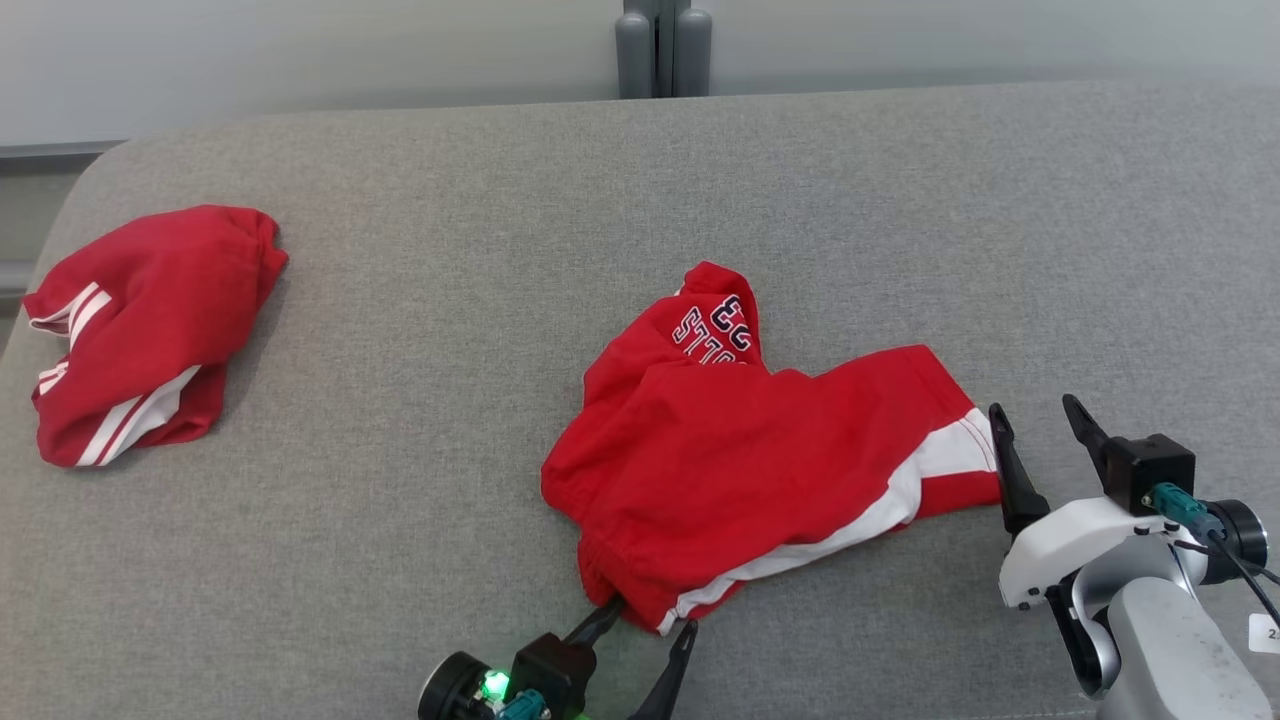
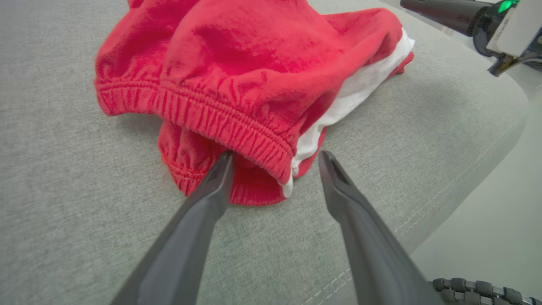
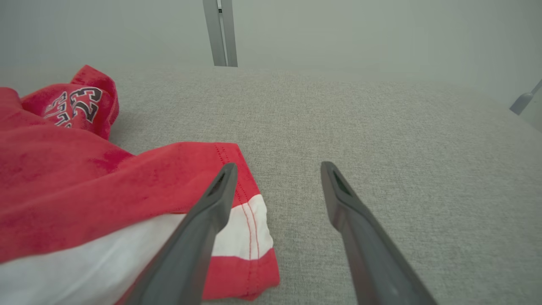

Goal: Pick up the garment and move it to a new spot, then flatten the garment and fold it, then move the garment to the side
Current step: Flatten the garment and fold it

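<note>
Left gripper [image 1: 651, 614] agape at garment [image 1: 760, 450]

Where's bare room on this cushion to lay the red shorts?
Bare: the strip between the striped red garment and the red shorts, and the cushion behind both. Crowded: the front, where left gripper and right gripper meet the shorts.

Light: you've got bright, even, soft light over the grey cushion [image 1: 500, 200], no glare.
Shadows: faint, just hugging the edges of the red shorts [image 2: 237, 76].
Focus: your head view is crisp; the right wrist view hazes out toward the far wall [image 3: 338, 29].
Edges: your wrist views bow at the rims.
Glow: green lamp [image 1: 492, 686] lit, bottom of your head view.
</note>
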`<state>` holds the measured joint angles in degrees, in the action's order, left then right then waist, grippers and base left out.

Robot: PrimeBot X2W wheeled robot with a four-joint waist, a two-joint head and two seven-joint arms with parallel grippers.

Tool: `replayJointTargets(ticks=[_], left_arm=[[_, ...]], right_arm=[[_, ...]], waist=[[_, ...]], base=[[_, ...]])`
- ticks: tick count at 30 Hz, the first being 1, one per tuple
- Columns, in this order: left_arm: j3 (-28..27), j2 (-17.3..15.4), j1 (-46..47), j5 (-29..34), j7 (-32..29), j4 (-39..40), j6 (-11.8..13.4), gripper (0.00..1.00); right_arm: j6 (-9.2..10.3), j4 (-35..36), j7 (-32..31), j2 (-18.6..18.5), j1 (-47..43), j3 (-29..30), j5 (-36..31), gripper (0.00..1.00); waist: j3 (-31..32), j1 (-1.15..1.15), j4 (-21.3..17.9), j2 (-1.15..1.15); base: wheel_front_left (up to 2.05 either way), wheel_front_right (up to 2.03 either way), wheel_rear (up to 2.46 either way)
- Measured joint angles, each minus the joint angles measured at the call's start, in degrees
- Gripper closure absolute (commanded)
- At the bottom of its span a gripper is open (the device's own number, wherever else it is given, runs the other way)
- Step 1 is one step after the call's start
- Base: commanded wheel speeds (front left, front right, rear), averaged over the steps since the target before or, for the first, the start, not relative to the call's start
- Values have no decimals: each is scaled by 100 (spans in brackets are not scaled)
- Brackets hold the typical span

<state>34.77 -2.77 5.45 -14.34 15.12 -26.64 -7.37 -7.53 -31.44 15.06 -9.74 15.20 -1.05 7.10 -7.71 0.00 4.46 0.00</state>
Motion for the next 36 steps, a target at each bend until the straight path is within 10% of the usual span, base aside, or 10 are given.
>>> replayJointTargets(ticks=[17,18,20,21,36], left_arm=[[647,-8,558,-470,0,-549,-1,9],[657,-7,586,-533,0,-557,-1,51],[675,-7,626,-648,0,-577,-1,100],[700,-8,645,-702,0,-590,-1,100],[3,-177,1009,-1188,0,58,-1,100]], right_arm=[[0,-1377,0,-2,700,-498,300,1],[0,-1419,0,-1,717,-526,355,44],[0,-1449,2,2,735,-583,447,92],[0,-1461,12,0,734,-610,511,100],[0,-129,8,-66,538,-1057,1147,100]], waist=[[-375,0,30,0],[-378,0,51,0],[-385,0,83,0],[-389,0,97,0],[-191,0,-40,0]], base=[[0,0,0],[0,0,0],[0,0,0],[0,0,0],[0,0,0]])
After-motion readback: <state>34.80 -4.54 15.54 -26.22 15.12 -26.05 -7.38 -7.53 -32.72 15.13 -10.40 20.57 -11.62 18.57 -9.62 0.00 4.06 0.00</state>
